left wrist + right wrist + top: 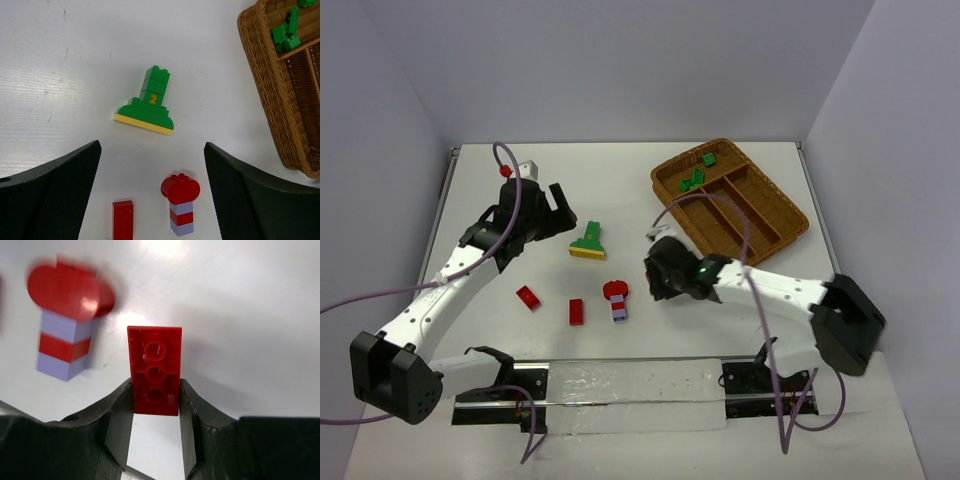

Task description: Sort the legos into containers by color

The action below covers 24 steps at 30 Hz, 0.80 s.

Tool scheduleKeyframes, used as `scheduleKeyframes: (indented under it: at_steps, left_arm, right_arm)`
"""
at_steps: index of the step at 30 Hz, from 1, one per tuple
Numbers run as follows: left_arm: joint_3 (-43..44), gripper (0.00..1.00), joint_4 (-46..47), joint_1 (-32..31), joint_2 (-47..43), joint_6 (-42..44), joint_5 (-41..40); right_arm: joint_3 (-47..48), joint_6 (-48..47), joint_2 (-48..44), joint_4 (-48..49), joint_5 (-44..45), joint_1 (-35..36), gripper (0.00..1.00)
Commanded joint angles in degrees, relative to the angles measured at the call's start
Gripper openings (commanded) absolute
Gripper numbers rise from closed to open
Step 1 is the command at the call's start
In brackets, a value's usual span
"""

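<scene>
Right gripper (155, 386): clamped on red brick (155, 352), end-held. Carry level to wicker tray (265, 95), compartment apart from green bricks (695, 180). Left gripper (150, 150): spread, empty.

One readable mark: an orange-yellow numeral "2" on a green lego (153, 98). This brick is the lowest of the narrow green column, just above the wide curved piece with the yellow base. It lies straight ahead of the left gripper (151, 150), beyond its fingertips. The numeral is too small to read from the top camera.
</scene>
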Motion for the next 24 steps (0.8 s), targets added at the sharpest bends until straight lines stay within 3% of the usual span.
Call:
scheduleKeyframes:
  at_steps: [1,4,11,17,24]
  left_arm:
    - [2.7,0.91,-2.1,0.2,2.2,-2.2,-1.6]
    - [2.5,0.91,-2.1,0.2,2.6,-2.7,-2.1]
    - [1.4,0.91,-1.8,0.2,2.8,-4.5,-1.6]
    - [1.0,0.93,-1.4,0.2,3.9,-4.5,0.4]
    - [1.2,0.93,-2.4,0.2,4.9,-5.3,-1.1]
  right_arm:
    - [-0.7,3.0,-12.3,1.0,1.3,-12.9,0.00]
    - [1.1,2.6,-15.3,1.5,1.4,-21.2,0.00]
    - [10.7,-2.2,-4.8,5.6,-2.6,-35.2,0.01]
    - [12.2,-1.6,1.3,13.3,-3.6,-39.7,0.05]
    - [15.4,-1.6,8.6,14.6,-8.2,-40.5,0.15]
